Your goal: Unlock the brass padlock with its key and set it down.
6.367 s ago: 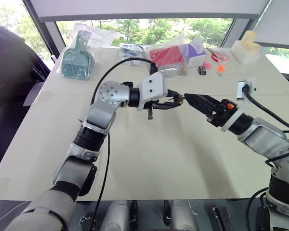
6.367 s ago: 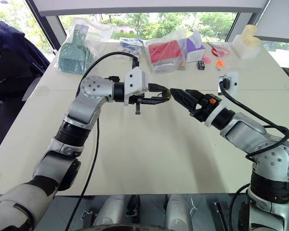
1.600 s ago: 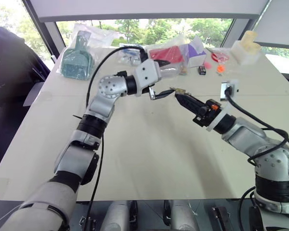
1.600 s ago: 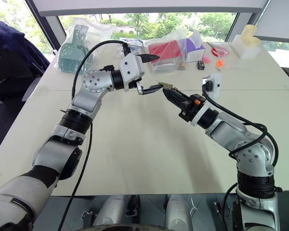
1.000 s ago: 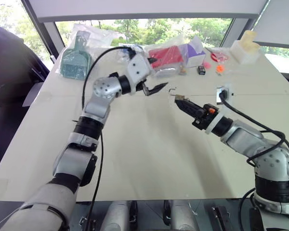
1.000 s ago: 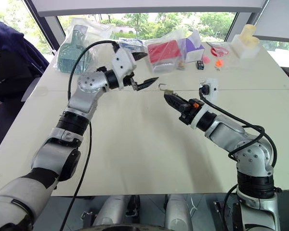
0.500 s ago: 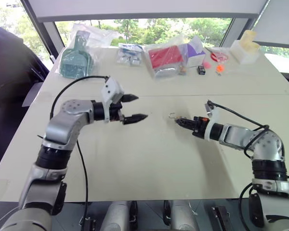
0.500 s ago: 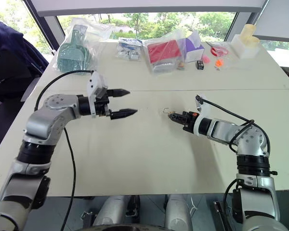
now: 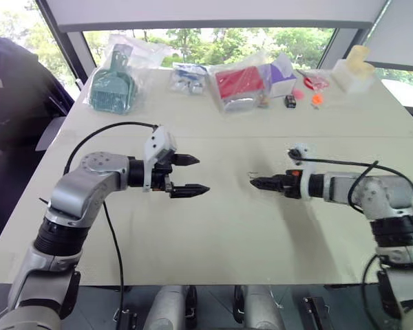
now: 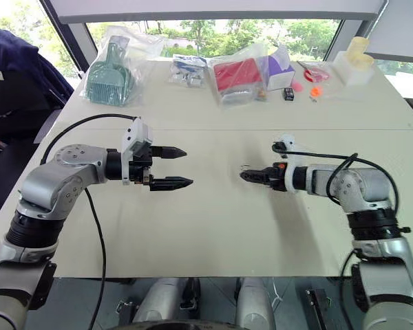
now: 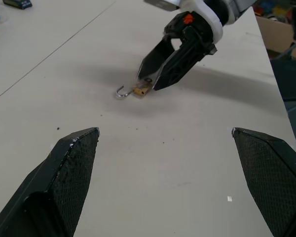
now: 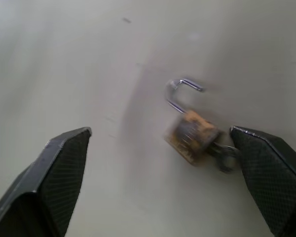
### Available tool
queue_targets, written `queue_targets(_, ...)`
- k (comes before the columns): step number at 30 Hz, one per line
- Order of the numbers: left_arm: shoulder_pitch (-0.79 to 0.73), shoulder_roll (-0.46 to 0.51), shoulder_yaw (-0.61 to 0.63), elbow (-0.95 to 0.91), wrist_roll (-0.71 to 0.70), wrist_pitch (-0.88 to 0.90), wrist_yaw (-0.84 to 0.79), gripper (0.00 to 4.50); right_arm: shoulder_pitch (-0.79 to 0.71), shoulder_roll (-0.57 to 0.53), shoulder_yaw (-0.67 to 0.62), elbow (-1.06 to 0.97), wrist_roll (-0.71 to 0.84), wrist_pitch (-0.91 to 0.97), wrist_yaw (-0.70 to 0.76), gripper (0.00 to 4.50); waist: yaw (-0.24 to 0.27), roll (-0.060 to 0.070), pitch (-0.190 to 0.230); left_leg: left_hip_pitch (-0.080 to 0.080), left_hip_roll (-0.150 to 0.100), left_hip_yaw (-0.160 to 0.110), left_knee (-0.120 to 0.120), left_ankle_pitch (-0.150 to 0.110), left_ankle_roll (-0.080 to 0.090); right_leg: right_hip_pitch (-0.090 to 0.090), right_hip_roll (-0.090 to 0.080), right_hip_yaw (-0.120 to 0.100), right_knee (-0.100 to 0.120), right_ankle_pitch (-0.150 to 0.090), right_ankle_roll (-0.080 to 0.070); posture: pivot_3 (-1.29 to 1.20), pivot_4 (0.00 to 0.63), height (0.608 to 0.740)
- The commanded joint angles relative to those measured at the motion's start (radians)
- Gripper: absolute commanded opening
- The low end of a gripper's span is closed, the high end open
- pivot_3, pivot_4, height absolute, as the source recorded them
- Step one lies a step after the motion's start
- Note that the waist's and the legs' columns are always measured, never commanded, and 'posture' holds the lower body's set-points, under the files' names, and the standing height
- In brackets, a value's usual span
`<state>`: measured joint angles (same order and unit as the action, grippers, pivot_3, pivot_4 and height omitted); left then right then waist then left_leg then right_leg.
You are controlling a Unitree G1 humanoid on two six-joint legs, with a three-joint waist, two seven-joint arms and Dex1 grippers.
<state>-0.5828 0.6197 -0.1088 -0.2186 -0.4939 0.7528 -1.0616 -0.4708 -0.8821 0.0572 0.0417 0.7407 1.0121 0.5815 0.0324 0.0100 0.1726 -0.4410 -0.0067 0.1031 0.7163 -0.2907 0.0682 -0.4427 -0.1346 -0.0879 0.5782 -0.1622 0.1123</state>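
1. Your brass padlock (image 12: pixel 190 136) lies on the counter (image 9: pixel 220 227), shackle swung open, just ahead of the right end effector (image 11: pixel 153 79).
2. The key (image 12: pixel 223 156) sits at the padlock's body end, beside one right fingertip; you can't tell from these views whether it's seated in the lock.
3. Right end effector is released: fingers spread, padlock between them near one finger, not gripped. It's low over the counter, pointing toward the middle.
4. Left end effector (image 9: pixel 191 174) is released too, fingers wide apart and holding nothing. It hangs above the counter, well apart from the padlock, pointing across at the right one.
5. Along the counter's far edge you've got bagged items: a teal one (image 9: pixel 112 88), a red one (image 9: pixel 237 82), plus a small black box (image 9: pixel 290 101).
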Motion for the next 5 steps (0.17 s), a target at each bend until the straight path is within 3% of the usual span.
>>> queue_targets(1, -0.004, 0.008, 0.012, -0.009, -0.019, -0.007, -0.005, 4.5, 0.127, -0.141, -0.075, -0.112, -0.106, -0.128, 0.096, 4.42, 0.007, 0.0, 0.0, 0.0, 0.0, 0.0, 0.0, 0.0, 0.0, 0.0, 0.0, 0.0, 0.0, 0.0, 0.0, 0.0, 0.15, 0.735)
queue_targets(5, 0.015, 0.005, 0.012, -0.005, -0.031, 0.008, -0.009, 4.5, 0.341, -0.209, -0.271, -0.242, -0.097, -0.245, 0.215, 4.42, 0.005, 0.0, 0.0, 0.0, 0.001, 0.001, 0.0, 0.0, 0.0, -0.001, 0.0, 0.0, 0.0, 0.0, 0.001, 0.0, 0.15, 0.735)
